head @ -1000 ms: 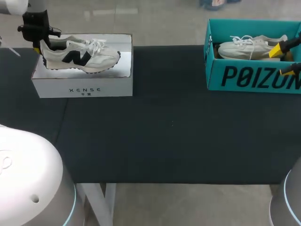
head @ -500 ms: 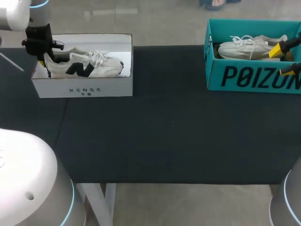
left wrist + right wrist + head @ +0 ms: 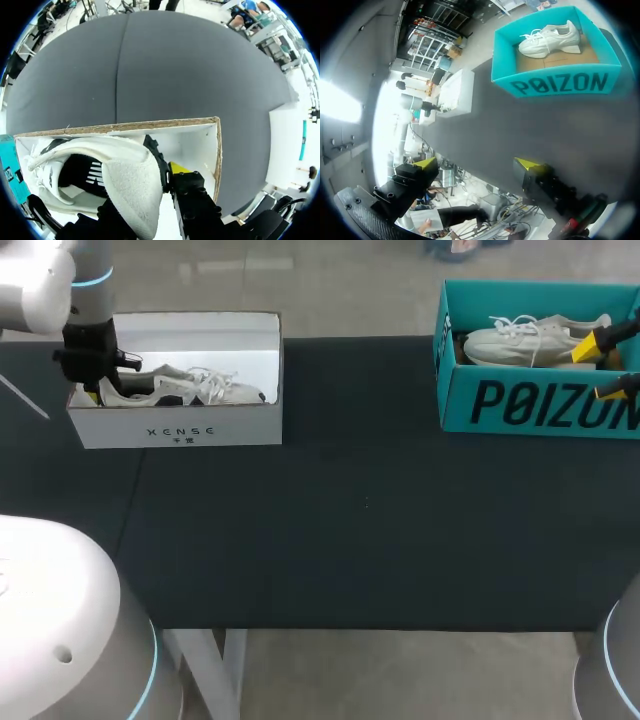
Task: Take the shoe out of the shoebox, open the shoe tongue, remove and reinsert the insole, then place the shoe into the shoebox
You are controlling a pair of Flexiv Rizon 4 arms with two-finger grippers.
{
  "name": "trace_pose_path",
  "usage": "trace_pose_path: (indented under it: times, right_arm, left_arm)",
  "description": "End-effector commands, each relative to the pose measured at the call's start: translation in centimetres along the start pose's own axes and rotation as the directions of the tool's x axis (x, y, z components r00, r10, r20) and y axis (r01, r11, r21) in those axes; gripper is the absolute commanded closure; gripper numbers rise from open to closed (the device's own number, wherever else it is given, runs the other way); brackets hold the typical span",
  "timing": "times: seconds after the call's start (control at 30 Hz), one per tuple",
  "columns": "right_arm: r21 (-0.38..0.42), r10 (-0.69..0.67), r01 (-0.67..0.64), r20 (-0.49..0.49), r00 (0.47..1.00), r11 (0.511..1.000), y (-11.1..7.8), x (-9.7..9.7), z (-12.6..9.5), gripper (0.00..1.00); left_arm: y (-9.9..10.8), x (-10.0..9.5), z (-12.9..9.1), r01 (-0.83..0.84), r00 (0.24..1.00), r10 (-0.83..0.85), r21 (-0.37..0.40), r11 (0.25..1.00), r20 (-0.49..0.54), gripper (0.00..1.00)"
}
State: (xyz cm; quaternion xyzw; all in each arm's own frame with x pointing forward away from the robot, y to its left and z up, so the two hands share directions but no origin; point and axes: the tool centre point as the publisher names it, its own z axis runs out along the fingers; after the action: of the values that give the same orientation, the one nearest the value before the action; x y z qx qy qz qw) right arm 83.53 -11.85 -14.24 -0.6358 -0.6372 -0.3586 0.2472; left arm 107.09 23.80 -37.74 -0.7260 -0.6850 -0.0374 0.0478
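Head: shoe (image 3: 190, 387) low inside white box (image 3: 180, 430), left gripper (image 3: 97, 390) at its heel; last step, placing, judged nearly done.
Left wrist: fingers (image 3: 177, 167) clamped on heel collar; next likely release, then straight lift clear of walls.
Right wrist: right gripper (image 3: 476, 163) spread wide, empty, facing teal box (image 3: 555, 82).

A table (image 3: 360, 510) carries two boxes along its far edge, well apart. At the far left stands the left shoebox (image 3: 180, 430), and a shoe (image 3: 200, 390) lies inside it, heel to the left and toe to the right. The left hand (image 3: 95, 390) is at the box's left end, gripping the shoe's heel between its fingers. At the far right stands the right shoebox (image 3: 530, 405), with a second shoe (image 3: 530, 340) inside, toe to the left. The right hand (image 3: 600, 368) comes in from the right near that box's right end, fingers spread with nothing between them.
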Motion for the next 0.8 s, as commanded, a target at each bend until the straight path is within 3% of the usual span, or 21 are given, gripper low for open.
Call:
trace_pose_path:
  times: [0.03, 0.07, 0.1, 0.23, 0.47, 0.8]
  right_arm:
    - [-0.001, 0.001, -0.001, 0.003, 1.000, 1.000, -0.1, 0.0, 0.0, 0.00]
    - [-0.001, 0.001, -0.001, 0.003, 1.000, 1.000, -0.1, 0.0, 0.0, 0.00]
    - [-0.001, 0.001, -0.001, 0.003, 1.000, 1.000, -0.1, 0.0, 0.0, 0.00]
    - [-0.001, 0.001, -0.001, 0.003, 1.000, 1.000, -0.1, 0.0, 0.0, 0.00]
    - [-0.001, 0.001, -0.001, 0.003, 1.000, 1.000, -0.1, 0.0, 0.0, 0.00]
    - [-0.001, 0.001, -0.001, 0.003, 1.000, 1.000, -0.1, 0.0, 0.0, 0.00]
  left_arm:
    - [0.3, 0.0, 0.1, -0.006, 1.000, 0.005, 0.013, 1.000, 0.012, 0.19]
    - [0.2, -0.1, 0.0, -0.008, 1.000, 0.008, 0.014, 1.000, 0.013, 0.02]
    - [0.2, -0.1, -0.1, -0.012, 1.000, 0.011, 0.017, 1.000, 0.017, 0.00]
    - [0.0, -0.2, -1.0, -0.009, 1.000, 0.008, 0.028, 1.000, 0.018, 0.00]
    - [-1.1, -0.9, -5.3, 0.019, 0.997, -0.019, -0.002, 1.000, 0.073, 0.00]
    - [-3.0, -1.7, -10.3, 0.110, 0.982, -0.115, 0.035, 0.993, 0.149, 0.00]
